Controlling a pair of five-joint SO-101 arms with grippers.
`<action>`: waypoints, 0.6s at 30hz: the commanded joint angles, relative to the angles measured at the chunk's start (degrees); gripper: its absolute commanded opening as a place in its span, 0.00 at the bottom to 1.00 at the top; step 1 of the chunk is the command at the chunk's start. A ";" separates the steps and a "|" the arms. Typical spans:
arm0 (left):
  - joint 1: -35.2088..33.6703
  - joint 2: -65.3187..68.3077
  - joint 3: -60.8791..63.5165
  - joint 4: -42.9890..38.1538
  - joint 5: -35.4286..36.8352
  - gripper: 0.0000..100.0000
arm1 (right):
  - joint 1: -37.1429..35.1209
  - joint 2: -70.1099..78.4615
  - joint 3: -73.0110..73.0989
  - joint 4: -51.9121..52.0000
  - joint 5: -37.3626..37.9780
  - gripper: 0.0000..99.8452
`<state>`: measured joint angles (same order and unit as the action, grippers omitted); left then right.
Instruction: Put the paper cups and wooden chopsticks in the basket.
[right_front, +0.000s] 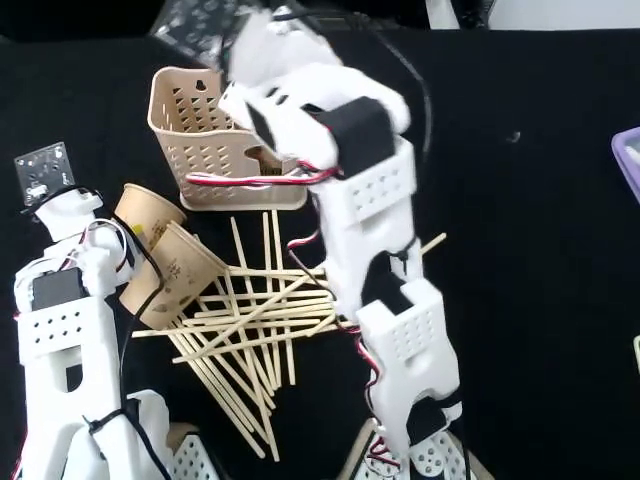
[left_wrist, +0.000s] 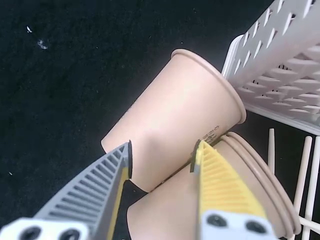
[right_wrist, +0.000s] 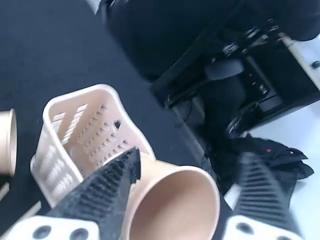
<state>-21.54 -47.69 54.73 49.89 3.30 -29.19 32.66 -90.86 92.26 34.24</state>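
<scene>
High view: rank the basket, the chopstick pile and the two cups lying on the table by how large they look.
1. chopstick pile, the widest spread.
2. basket.
3. cup beside the pile.
4. cup nearer the basket, partly hidden.

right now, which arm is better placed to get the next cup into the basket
Right. The right gripper has a paper cup at the basket; the left gripper is open at a second cup lying on the table.
</scene>
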 joint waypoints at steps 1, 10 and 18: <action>-0.66 -1.49 -0.57 -0.97 0.26 0.22 | 2.37 -3.47 -5.05 -0.62 -5.63 0.06; -0.66 -1.49 -0.48 -0.88 0.35 0.22 | 7.47 -1.80 -2.77 0.35 -7.38 0.05; -0.66 -1.49 -0.48 -0.88 0.35 0.22 | 2.02 5.93 -3.30 1.76 -6.95 0.05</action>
<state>-21.54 -47.69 54.73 49.89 3.30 -24.26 38.29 -93.32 93.93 27.56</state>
